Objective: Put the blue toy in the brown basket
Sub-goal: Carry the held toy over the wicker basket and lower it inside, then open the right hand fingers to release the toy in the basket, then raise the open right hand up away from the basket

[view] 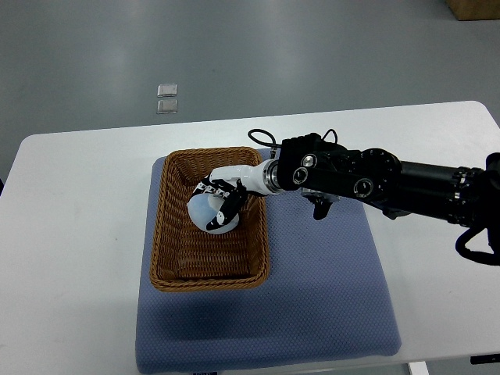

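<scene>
Here, no legible writing anywhere.

blue toy (205, 212) partly hidden under right hand (223, 199); grasp seemingly closed | arm cut off at right edge

Right arm (391, 183) reaches in from the right edge, wrist bent down, right hand (223, 199) with fingers curled closed.
</scene>
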